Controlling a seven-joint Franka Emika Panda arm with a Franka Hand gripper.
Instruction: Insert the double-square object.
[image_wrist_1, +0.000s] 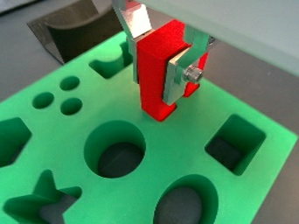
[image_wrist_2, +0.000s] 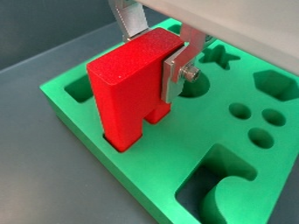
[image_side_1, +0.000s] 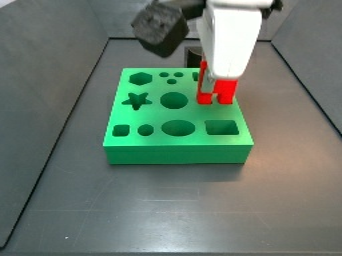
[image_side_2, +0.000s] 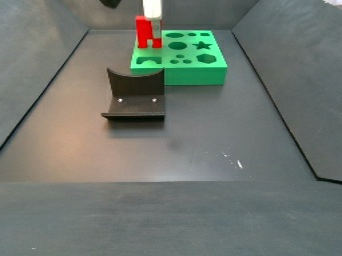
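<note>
- Wrist views both show our gripper (image_wrist_1: 162, 54) clamped on the upper part of the red peg (image_wrist_1: 160, 74), one silver finger (image_wrist_2: 177, 68) flat against its side face and the other at the far side.
- We see the peg hanging upright from the jaws, its long axis running straight down from the gripper toward the green board (image_wrist_2: 163, 184); this vertical line is what the coming move turns on.
- We read the peg's foot as meeting the board at a slot near one edge; in a wrist view (image_wrist_2: 126, 92) the two legs at its base seem to be just entering the opening, though we cannot tell how deep they sit.
- From a side view, the gripper (image_side_1: 218, 78) stands directly over the peg (image_side_1: 217, 92), which rises from the board (image_side_1: 181, 148) at its right-hand edge, beside the row of round holes.
- We judge that the peg is lined up with its slot and most of its length is above the board surface, so the insertion looks begun but not finished; the next move would be a straight push down along that axis.
- We note that any tilt would likely jam the two square columns against the slot walls.
- Farther out, a side view shows the dark curved block (image_side_2: 134, 96) on the floor, close to the board (image_side_2: 201, 68) and out of the way.
</note>
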